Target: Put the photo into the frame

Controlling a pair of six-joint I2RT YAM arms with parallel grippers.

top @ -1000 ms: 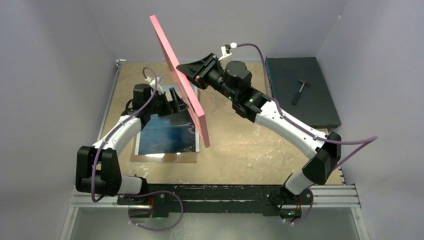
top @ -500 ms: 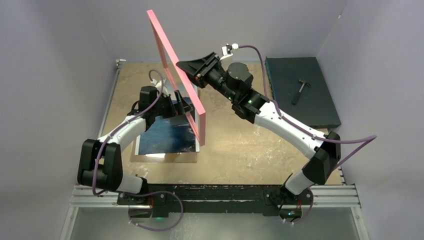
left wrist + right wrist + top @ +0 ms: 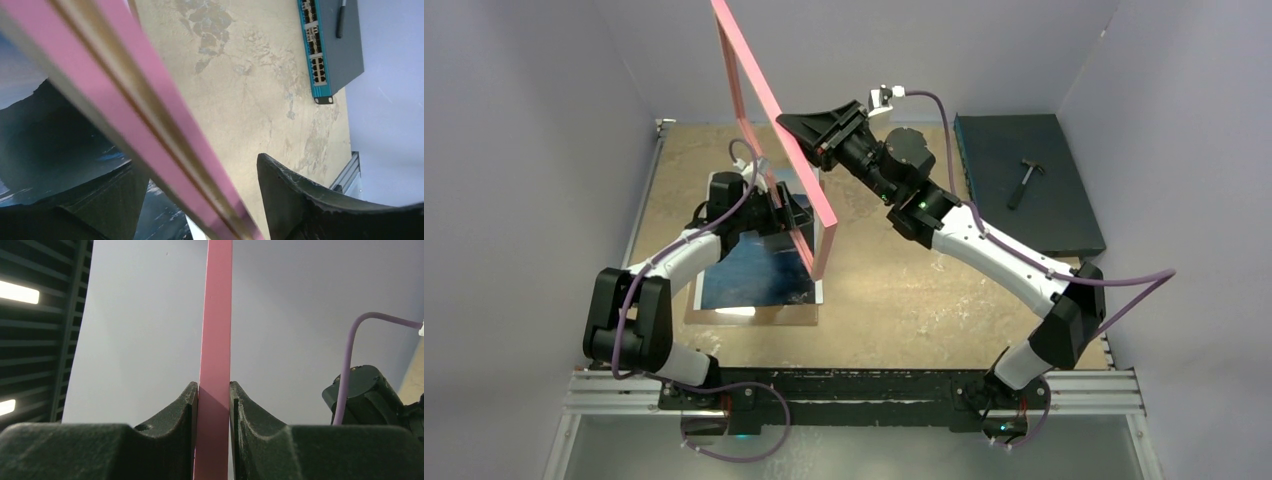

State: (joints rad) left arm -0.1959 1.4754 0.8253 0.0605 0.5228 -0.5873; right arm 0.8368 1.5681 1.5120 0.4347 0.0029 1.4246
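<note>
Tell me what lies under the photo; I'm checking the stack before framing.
A brown board shows past the photo's near edge. How far it runs beneath is covered by the photo itself.

The frame (image 3: 759,75) is a thin-railed rectangle, pink on the front with a light wood-coloured inner edge. It stands on edge in the air, steeply tilted. Its long rail runs toward 11 o'clock in the top view, and its lowest corner hangs above the 3 o'clock edge of the photo (image 3: 759,275). The right gripper (image 3: 816,148) clamps one rail.

The photo lies flat, image side up, at 9 o'clock of table centre. It shows dark mountains with a white border.
</note>
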